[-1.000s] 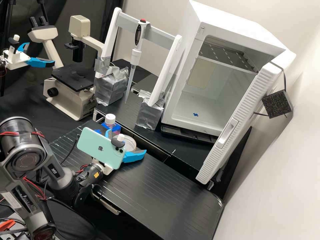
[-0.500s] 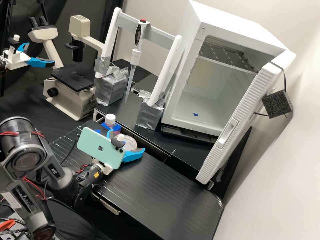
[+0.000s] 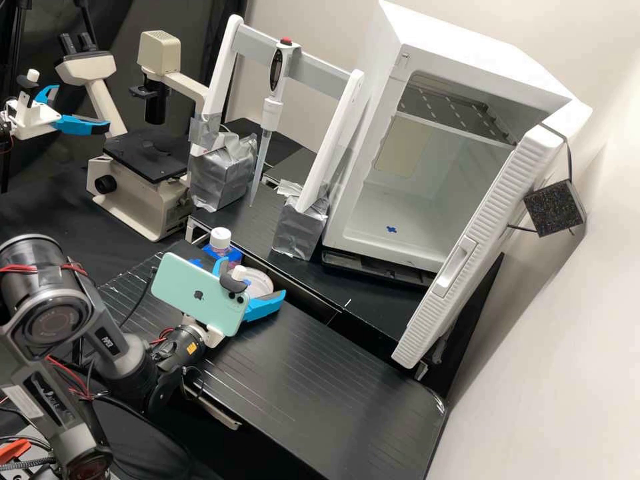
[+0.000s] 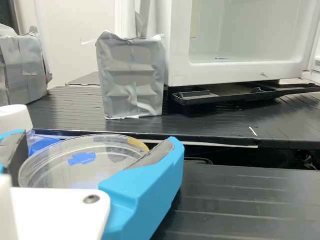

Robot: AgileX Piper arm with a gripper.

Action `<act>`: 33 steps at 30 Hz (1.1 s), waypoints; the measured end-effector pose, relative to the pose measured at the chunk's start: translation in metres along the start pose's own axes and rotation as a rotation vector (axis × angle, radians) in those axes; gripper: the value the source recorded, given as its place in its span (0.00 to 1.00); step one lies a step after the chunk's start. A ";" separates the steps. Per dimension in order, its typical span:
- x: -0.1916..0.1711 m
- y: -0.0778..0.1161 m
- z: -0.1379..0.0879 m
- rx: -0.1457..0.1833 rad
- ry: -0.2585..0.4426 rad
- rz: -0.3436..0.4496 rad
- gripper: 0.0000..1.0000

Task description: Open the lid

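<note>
Open room for a hand or gripper runs over the lower bench (image 3: 320,373), from the gripper (image 3: 251,279) toward the cabinet door (image 3: 477,240), which slants across the way at the far end. The capped bottle (image 3: 221,239) crowds one side of the round dish (image 4: 55,172). Beyond the dish, a dark gap (image 4: 245,157) runs before the step of the raised bench (image 4: 215,117), where a taped block (image 4: 131,77) and a hanging pipette (image 3: 270,113) stand in the way. The phone (image 3: 197,293) partly hides the dish's surroundings, so the clearance beside it is hard to judge.
</note>
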 end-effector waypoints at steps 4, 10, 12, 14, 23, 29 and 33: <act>-0.001 0.001 -0.002 -0.005 0.008 0.007 0.00; -0.005 0.006 -0.008 -0.017 0.045 0.012 0.00; -0.008 0.008 -0.009 -0.013 0.055 0.019 0.00; -0.009 0.011 -0.009 -0.005 0.057 0.028 0.00; -0.022 0.029 -0.005 0.037 0.017 0.127 0.00; -0.030 0.040 0.007 0.077 -0.055 0.198 0.00; -0.025 0.046 0.019 0.106 -0.100 0.205 0.00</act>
